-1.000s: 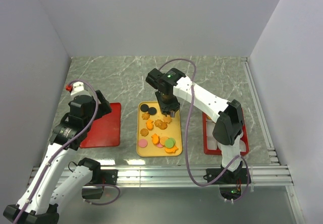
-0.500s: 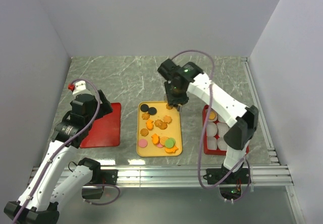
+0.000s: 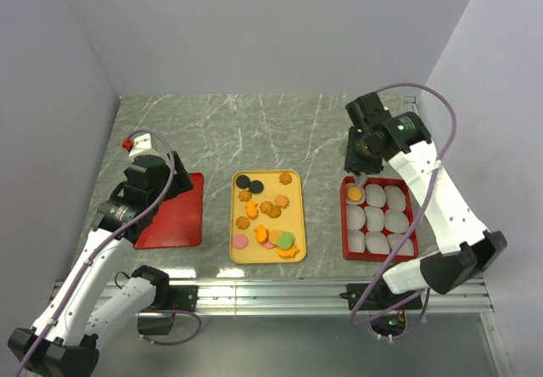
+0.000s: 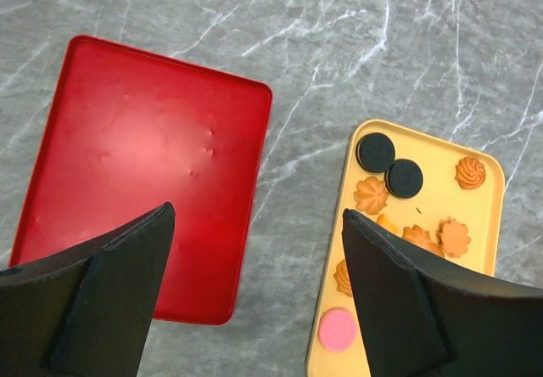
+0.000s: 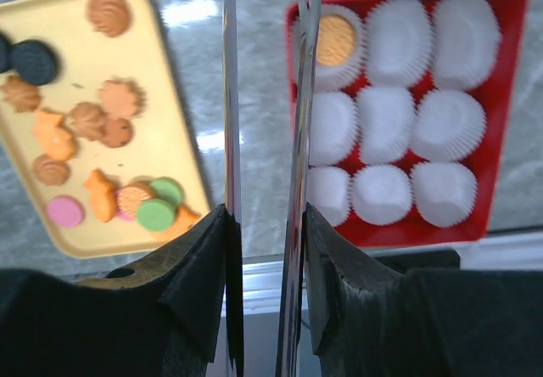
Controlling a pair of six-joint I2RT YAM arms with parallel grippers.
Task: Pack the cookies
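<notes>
On your left the risk is small but real. The left gripper (image 4: 254,220) hangs over the flat red plastic tray (image 4: 144,156), jaws spread wide with nothing between them. Its right finger sits close to the yellow rectangular tray (image 3: 293,220). Swing that arm inward and you could scatter the small orange, brown, pink, green and black cookies (image 3: 265,210) lying there, or cross the other arm's path. Nearly all the cookies are on that yellow tray.

On your right, watch the drop. The right gripper (image 3: 360,171) hangs by the far left corner of the red box (image 3: 344,224) of white paper cups (image 5: 386,118), near the corner cup holding one round orange cookie (image 5: 334,39). A release there could double up that cup, or bounce a piece off the rim onto the grey marbled bench (image 3: 254,131). Go too low and the thin blades could crush a cup.

Your left arm is folded, wrist facing down. Your right arm reaches far forward, wrist down, blades a narrow gap apart. Their tips leave the wrist view, so I cannot tell whether they pinch a cookie.
</notes>
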